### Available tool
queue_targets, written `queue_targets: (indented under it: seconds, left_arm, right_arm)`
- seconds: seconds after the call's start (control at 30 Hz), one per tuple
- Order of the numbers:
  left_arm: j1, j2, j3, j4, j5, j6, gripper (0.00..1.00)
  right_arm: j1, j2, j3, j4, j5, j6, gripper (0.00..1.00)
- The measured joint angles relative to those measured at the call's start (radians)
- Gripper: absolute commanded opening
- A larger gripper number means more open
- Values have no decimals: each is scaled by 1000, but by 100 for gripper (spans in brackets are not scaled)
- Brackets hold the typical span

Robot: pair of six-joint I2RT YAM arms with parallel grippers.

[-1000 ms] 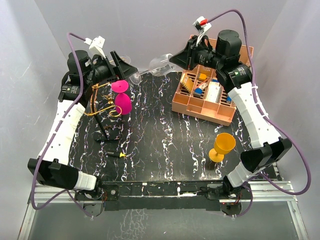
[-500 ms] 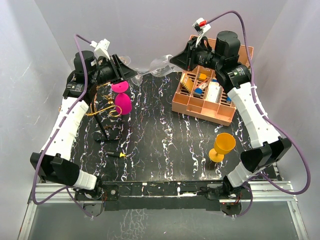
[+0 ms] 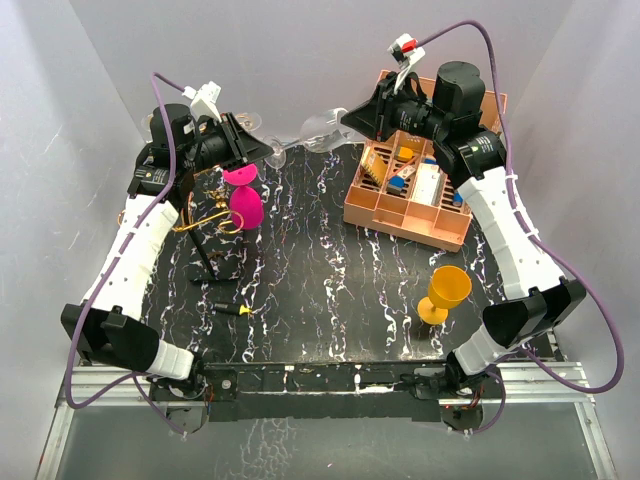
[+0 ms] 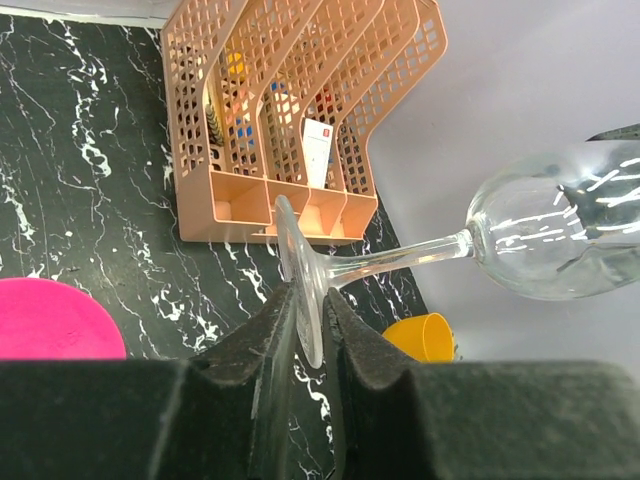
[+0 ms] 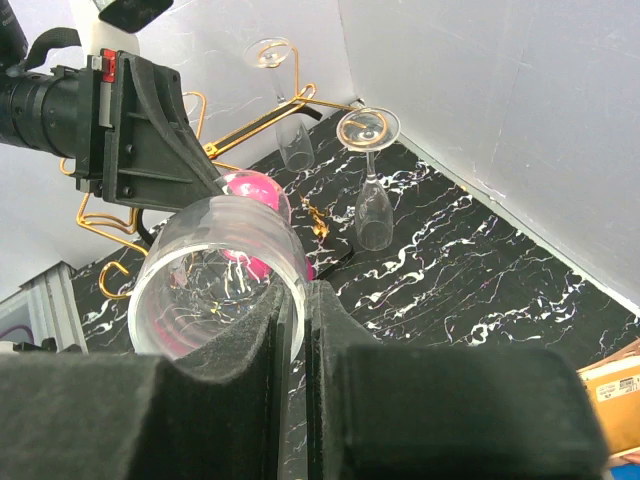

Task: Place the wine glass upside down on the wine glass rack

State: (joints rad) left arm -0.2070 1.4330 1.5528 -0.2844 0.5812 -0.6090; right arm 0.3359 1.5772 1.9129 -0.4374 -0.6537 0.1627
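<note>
Step in hand: a mid-air hand-over is judged to be under way; the wine glass [image 3: 318, 128] is held roughly level between both arms, above the far edge of the tabletop [image 3: 330, 290].
Right gripper [image 5: 300, 290]: clamped on the rim wall of the bowl.
Left gripper [image 4: 308, 300]: drawn in on the foot disc, one pad against each face; the firmness of the hold cannot be told.
Wine glass rack [image 3: 205, 210]: set on the left of the tabletop, below the left gripper; the glass is not yet on it.
Next move: once the foot is secured, release by the right gripper is called for; the glass is then to be turned bowl-down and its foot slid into a free scroll arm.
Occupied places: a magenta glass [image 3: 243, 205] is carried bowl-down on the rack; a clear glass [image 5: 291, 140] is seen foot-up beside the gold wire.
Obstruction: the magenta glass lies just under the likely approach; contact with it is to be avoided.
Other things: a salmon-pink organiser [image 3: 400, 225] under the right arm, a yellow glass [image 3: 447, 290] at the near right and a small black item [image 3: 232, 310] near the rack base are well apart from that path.
Risk: a thin foot gripped this way is judged liable to pivot or slip.
</note>
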Motion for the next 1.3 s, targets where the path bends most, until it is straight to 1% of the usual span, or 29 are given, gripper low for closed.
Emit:
queue_targets:
  seconds: [0.1, 0.2, 0.37, 0.47, 0.57, 0.7, 0.8, 0.9, 0.97, 1.1, 1.23, 1.3]
  left_arm:
    - [-1, 0, -4, 4, 5, -8, 0]
    - [-2, 0, -5, 8, 3, -21, 0]
    - [-1, -2, -5, 6, -2, -15, 0]
    - [5, -4, -5, -16, -15, 19, 0]
    - [16, -6, -5, -35, -23, 42, 0]
    - [43, -22, 2, -58, -28, 65, 0]
    - [59, -37, 33, -84, -46, 101, 0]
    - [68, -55, 75, -109, -68, 153, 0]
    - [69, -65, 122, -143, -89, 213, 0]
    - [69, -87, 218, -214, -126, 349, 0]
    - [68, -105, 313, -334, -129, 513, 0]
    - [68, -118, 333, -386, -129, 589, 0]
  right_arm:
    - [0, 0, 0, 0, -1, 0, 8]
    - [0, -3, -8, 0, -5, -2, 9]
    - [0, -26, -45, 10, -8, -6, 35]
    - [-5, -48, -63, 15, -6, -18, 45]
    - [-11, -75, -74, 19, -4, -34, 53]
    - [-20, -114, -81, 16, -3, -64, 61]
    - [-28, -139, -81, 9, 6, -94, 66]
    - [-43, -165, -90, -5, 31, -119, 69]
    - [-56, -182, -103, -10, 61, -133, 69]
    - [-70, -217, -162, -6, 117, -142, 70]
    - [-71, -228, -217, -10, 147, -155, 70]
    - [-70, -228, -229, -18, 160, -164, 70]
